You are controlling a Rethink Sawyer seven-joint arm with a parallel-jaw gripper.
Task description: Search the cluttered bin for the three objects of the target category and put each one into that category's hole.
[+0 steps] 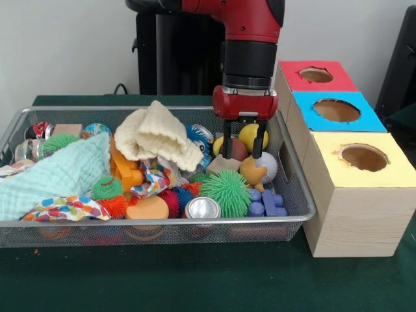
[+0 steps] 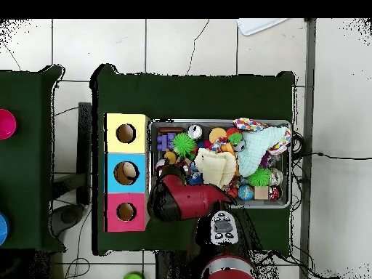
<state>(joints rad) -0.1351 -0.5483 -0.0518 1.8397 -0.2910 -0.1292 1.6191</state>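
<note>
The wire mesh bin (image 1: pixel 296 188) sits on the green tabletop (image 1: pixel 195 279) and takes up most of its middle, running from the left edge in the front view toward the row of wooden boxes at the right edge. It is piled with toys and cloths: a cream knitted cloth (image 1: pixel 159 135) heaped at its centre, a mint-green cloth (image 1: pixel 58 174) spread over its left part, a green spiky ball (image 1: pixel 225 192), a silver can (image 1: pixel 202 208) against the near rim, and a blue plastic block (image 1: pixel 268 203) in the near right corner.

The red and black arm (image 1: pixel 250 39) comes down over the right part of the bin. Its jaws (image 1: pixel 243 148) are open, one finger to each side of a brown ball (image 1: pixel 235 149), with a yellow ball (image 1: pixel 252 136) just behind. A tan-orange plush animal (image 1: pixel 253 173) lies just beside and in front of the jaws, touching a white ball (image 1: pixel 268 166).

The red-surround hole (image 1: pixel 316 75) tops the box nearest the tabletop's far right corner, with the blue-surround hole (image 1: pixel 336 110) and yellow-surround hole (image 1: pixel 364 157) in line nearer the camera.
</note>
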